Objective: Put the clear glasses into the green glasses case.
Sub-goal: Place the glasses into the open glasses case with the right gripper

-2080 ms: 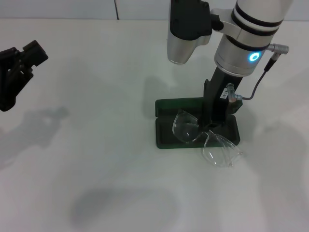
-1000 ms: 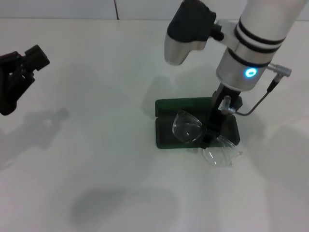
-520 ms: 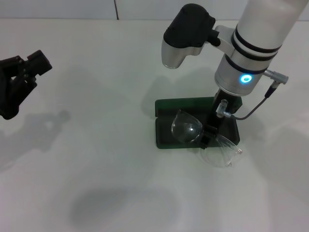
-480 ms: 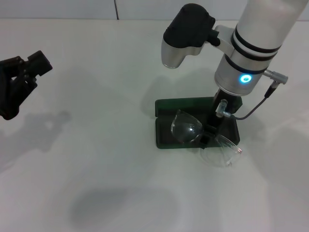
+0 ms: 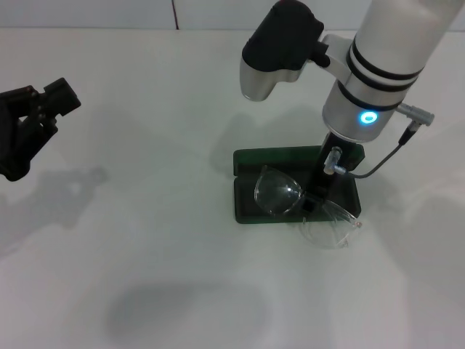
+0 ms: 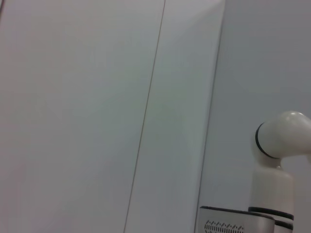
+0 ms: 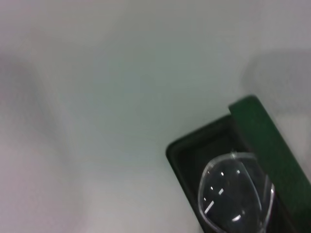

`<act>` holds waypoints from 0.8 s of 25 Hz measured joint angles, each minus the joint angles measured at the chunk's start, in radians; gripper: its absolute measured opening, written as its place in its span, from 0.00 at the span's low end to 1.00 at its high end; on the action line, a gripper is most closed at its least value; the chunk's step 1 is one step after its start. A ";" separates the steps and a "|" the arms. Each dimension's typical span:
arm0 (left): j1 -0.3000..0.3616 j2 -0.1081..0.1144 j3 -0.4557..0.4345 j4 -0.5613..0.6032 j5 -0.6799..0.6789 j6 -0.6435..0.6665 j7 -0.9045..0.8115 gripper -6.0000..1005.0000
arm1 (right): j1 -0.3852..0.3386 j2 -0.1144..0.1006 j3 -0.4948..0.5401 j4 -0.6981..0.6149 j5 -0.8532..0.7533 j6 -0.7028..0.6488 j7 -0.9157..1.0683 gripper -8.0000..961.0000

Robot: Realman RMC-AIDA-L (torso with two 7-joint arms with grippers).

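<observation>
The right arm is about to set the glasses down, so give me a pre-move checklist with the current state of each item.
1. Green glasses case open, lid up: ok.
2. One lens of the clear glasses over the case tray: ok.
3. Other lens inside the case outline: not ok, it overhangs the near edge onto the table.
4. Right gripper at the bridge of the glasses: ok.
5. Grip firmness: cannot tell.
6. Left gripper away from the case, at the far left: ok.

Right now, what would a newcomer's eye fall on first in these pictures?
The right gripper reaching down over the open green glasses case, right of the table's centre. The clear glasses sit skewed there: one lens over the case's tray, the other hanging past its near edge. The left gripper hangs parked far left.
</observation>
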 joint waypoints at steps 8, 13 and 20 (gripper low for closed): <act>0.000 0.000 0.008 0.000 0.003 0.000 0.000 0.09 | -0.029 0.000 -0.012 0.006 -0.004 0.024 0.004 0.46; 0.002 0.000 0.008 0.000 0.003 0.000 0.001 0.09 | -0.050 0.000 -0.011 0.006 0.004 0.057 -0.005 0.45; 0.006 -0.003 0.008 0.000 0.003 -0.001 0.002 0.09 | -0.069 0.000 -0.006 0.007 0.031 0.085 -0.033 0.44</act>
